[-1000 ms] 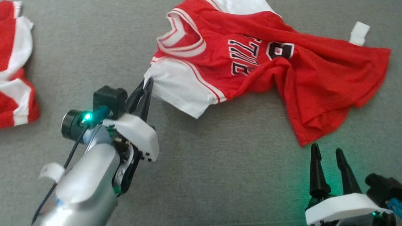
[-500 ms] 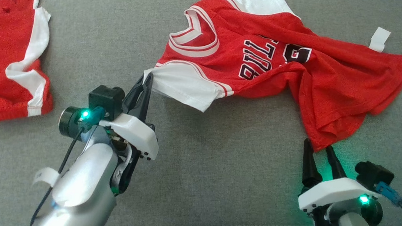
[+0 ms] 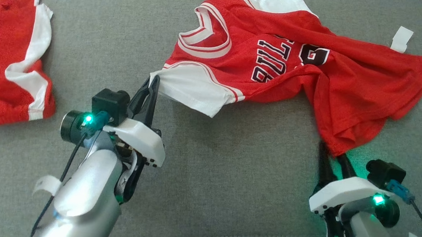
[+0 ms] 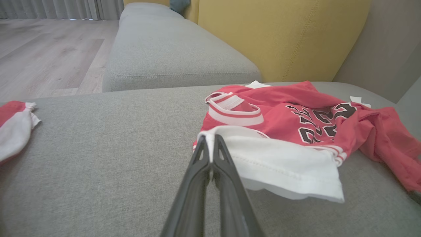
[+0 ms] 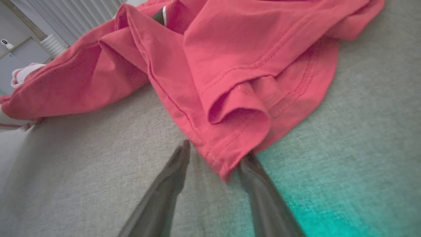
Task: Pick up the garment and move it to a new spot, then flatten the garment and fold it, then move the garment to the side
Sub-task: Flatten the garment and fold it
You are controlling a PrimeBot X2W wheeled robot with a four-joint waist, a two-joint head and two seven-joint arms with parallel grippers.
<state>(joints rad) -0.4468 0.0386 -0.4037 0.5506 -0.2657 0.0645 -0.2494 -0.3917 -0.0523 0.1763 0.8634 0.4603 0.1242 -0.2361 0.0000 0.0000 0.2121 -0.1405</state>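
Grey sofa seat [image 3: 227, 185], jersey [image 3: 285, 35] crumpled, unfolded: left jaws clamped on sleeve [image 3: 194, 90], right jaws open astride hem corner [image 5: 227, 158].

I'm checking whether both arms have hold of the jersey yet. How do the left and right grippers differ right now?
The left gripper has its fingers pressed together, pinching the white sleeve at its corner; the right gripper has its fingers apart, the red hem corner lying between them, unclamped. The left gripper is at the collar end of the jersey, the right gripper at its bottom end. Both meet its near edge over the grey cushion.
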